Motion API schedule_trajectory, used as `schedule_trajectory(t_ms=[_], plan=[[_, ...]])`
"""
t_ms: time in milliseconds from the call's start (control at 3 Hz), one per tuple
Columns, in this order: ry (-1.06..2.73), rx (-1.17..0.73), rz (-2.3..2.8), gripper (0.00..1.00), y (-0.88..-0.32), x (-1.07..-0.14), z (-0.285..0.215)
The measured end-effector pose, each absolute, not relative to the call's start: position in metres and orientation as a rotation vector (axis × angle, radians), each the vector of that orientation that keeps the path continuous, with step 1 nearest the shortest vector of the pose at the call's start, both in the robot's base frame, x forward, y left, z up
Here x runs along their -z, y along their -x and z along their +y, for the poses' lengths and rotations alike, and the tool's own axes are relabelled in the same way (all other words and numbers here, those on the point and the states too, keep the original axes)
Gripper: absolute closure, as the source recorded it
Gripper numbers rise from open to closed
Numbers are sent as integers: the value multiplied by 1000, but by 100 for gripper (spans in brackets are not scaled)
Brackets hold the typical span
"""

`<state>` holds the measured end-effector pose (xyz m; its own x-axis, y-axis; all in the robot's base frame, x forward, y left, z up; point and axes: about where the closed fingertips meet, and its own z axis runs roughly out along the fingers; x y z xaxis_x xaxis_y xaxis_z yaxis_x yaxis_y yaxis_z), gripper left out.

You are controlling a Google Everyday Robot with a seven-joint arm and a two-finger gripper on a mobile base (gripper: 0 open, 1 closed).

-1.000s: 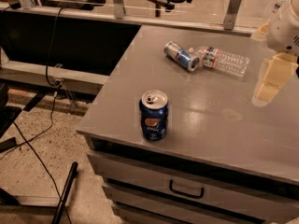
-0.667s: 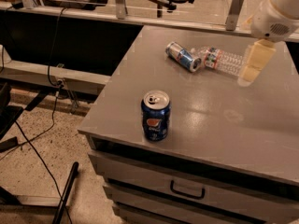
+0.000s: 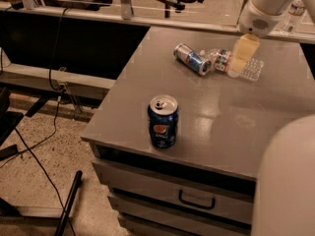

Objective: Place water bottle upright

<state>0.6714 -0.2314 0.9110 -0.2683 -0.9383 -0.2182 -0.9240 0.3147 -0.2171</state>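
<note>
Clear water bottle (image 3: 254,69) lies flat on worktop (image 3: 221,114). Hand (image 3: 238,63) has swung in from the bottle's right and is now over its middle; grip: can't tell. Grasp looks next.

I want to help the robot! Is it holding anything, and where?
Can't tell: the gripper is over the middle of the lying water bottle, but any grip is hidden.

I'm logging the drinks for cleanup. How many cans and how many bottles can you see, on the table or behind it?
Cans: 2 (Pepsi can upright, silver can on its side)
Bottles: 2 (water bottle lying on the table, distant bottle upright beyond it)
Total: 4
The gripper hangs over the lying water bottle.
</note>
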Motion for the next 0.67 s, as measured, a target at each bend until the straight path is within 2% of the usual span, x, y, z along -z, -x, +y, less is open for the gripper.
schedule_trajectory(t_ms=[667], plan=[[1615,88,2398,0,-706,-887,-210]])
